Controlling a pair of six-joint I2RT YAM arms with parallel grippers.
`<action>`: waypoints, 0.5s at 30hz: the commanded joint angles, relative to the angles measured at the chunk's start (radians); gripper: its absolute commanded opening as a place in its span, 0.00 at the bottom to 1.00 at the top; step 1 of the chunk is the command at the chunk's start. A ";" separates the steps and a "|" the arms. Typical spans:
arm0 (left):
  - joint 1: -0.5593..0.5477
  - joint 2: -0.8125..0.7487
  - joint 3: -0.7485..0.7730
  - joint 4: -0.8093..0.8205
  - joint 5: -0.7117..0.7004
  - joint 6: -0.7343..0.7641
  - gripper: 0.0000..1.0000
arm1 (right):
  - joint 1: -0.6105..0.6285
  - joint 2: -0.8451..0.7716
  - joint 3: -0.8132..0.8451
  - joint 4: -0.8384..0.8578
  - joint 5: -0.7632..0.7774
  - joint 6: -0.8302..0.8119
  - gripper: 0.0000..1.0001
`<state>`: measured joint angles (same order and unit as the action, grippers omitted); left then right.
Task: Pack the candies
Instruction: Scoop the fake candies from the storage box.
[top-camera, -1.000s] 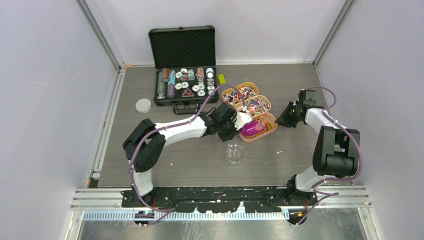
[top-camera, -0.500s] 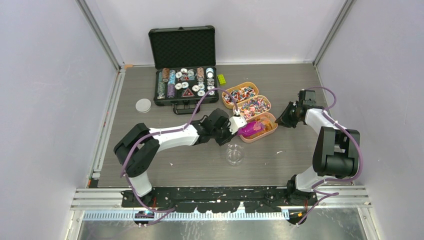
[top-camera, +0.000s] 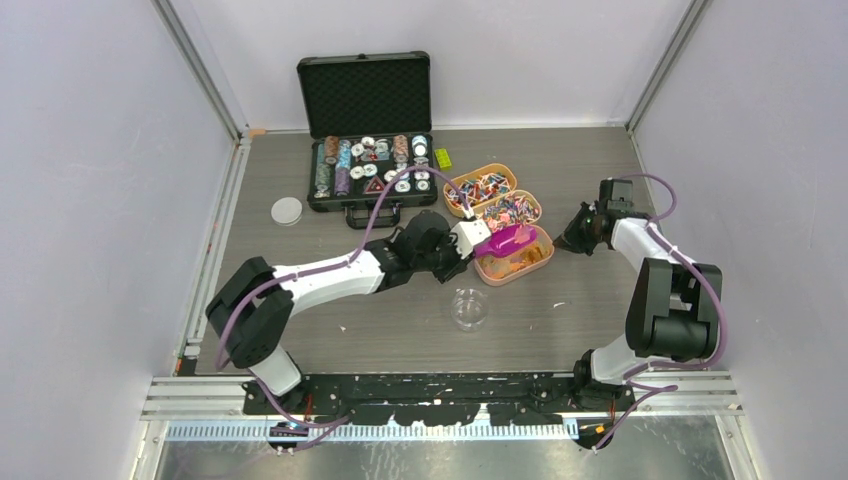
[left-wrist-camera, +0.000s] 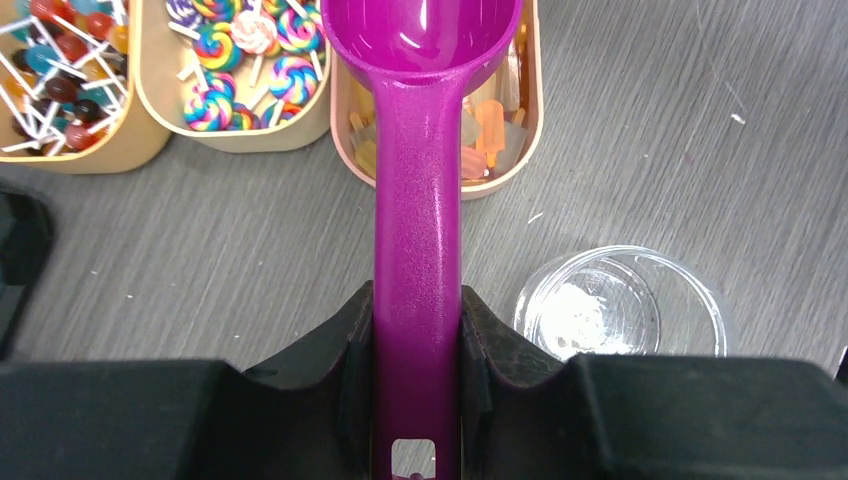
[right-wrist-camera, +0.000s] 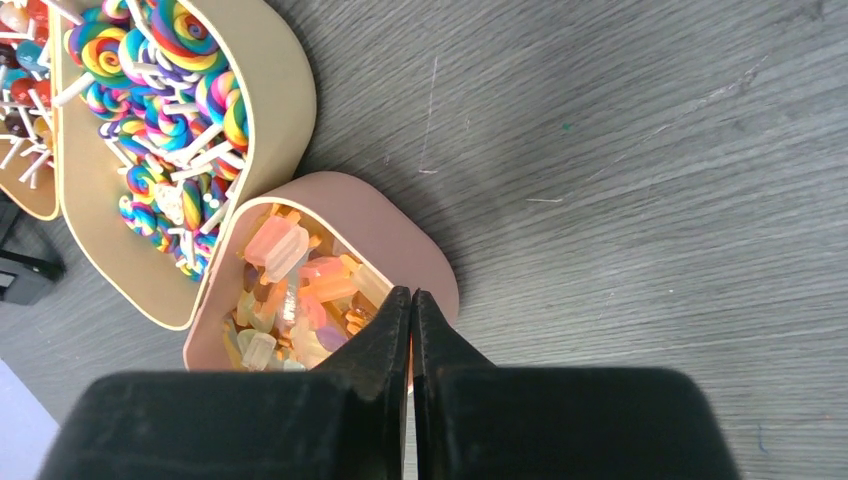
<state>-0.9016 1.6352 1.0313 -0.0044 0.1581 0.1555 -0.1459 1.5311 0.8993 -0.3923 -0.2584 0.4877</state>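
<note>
Your left pincer (left-wrist-camera: 417, 312) gripped the scoop (left-wrist-camera: 418, 170) over the pink tray (right-wrist-camera: 392, 228) of candies (right-wrist-camera: 290, 268); your right pincer (right-wrist-camera: 411, 296) sat clenched at its rim.

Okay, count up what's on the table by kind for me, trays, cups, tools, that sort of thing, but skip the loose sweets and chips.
Candy trays: 3
Clear cup: 1
Magenta scoop: 1
Round white lid: 1
Black case: 1
Yellow-green block: 1
Total: 8
</note>
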 joint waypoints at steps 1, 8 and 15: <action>0.010 -0.089 -0.022 0.084 0.004 -0.011 0.00 | 0.005 -0.061 0.029 -0.002 -0.012 0.032 0.07; 0.015 -0.223 -0.074 0.103 -0.035 -0.027 0.00 | 0.005 -0.134 0.053 -0.045 -0.018 0.041 0.32; 0.015 -0.348 -0.024 -0.108 -0.056 -0.095 0.00 | 0.006 -0.231 0.077 -0.130 -0.015 0.017 0.59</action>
<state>-0.8909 1.3693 0.9573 -0.0227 0.1238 0.1127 -0.1448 1.3735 0.9302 -0.4698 -0.2680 0.5213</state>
